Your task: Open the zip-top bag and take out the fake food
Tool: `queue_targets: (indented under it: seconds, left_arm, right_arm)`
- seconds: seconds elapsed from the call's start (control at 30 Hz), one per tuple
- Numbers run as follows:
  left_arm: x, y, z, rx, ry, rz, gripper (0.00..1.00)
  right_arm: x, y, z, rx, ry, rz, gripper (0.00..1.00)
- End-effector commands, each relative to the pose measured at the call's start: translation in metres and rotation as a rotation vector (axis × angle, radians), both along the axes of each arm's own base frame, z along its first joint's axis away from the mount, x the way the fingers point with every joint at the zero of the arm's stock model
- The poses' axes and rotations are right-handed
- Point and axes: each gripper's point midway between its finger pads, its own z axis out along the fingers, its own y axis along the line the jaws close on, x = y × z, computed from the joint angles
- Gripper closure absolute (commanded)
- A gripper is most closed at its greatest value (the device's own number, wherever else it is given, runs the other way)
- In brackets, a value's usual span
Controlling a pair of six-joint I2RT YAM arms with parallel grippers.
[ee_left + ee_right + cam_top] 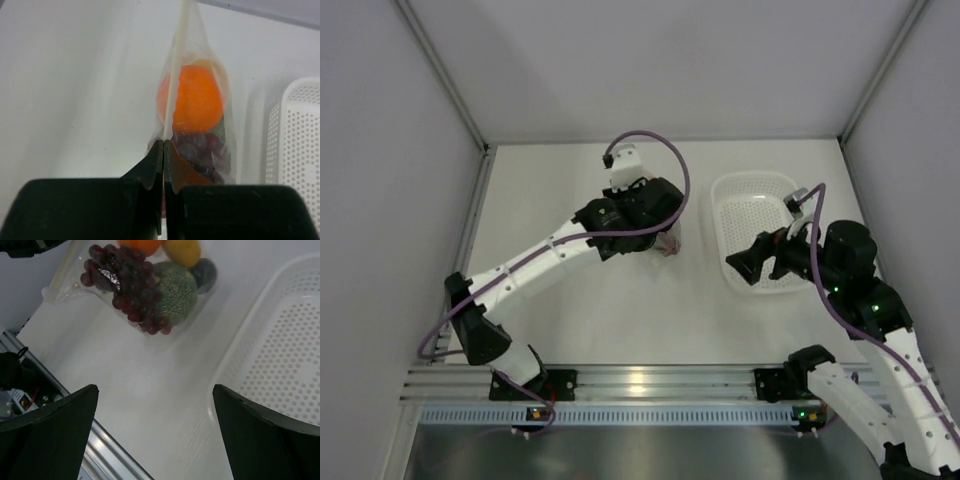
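The zip-top bag [226, 117] hangs upright in front of my left gripper [164, 146], which is shut on the bag's edge along the pale zip strip [177, 75]. Through the clear plastic show an orange [195, 97] and dark red grapes [202, 150]. In the right wrist view the bag [75, 287] holds grapes [127, 285], a green melon [176, 292], a lemon [182, 250] and a small dark fruit [204, 272]. From above, the bag [669, 244] peeks out under the left wrist. My right gripper [155, 387] is open and holds nothing, away from the bag.
A white perforated basket [732, 190] sits right of the bag, partly under my right arm; its rim [240, 340] runs close to the right finger. White walls enclose the table, and an aluminium rail [640, 380] lines the near edge.
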Motion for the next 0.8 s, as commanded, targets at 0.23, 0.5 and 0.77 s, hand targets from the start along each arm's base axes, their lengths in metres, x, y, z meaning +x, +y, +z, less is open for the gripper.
queue_targets:
  seconds: [0.23,0.5,0.77]
  left_arm:
    - [-0.026,0.033,0.020,-0.524,-0.099,0.194,1.00]
    - [-0.032,0.043,0.019,-0.746,-0.121,0.301,1.00]
    - [-0.032,0.055,0.003,-0.864,-0.142,0.410,1.00]
  right_arm:
    - [-0.016,0.080,0.006,-0.016,-0.134,0.411,0.03]
    - [-0.014,0.140,-0.010,-0.057,-0.287,0.420,0.19]
    - [0.000,0.154,0.012,0.245,-0.408,0.302,0.21]
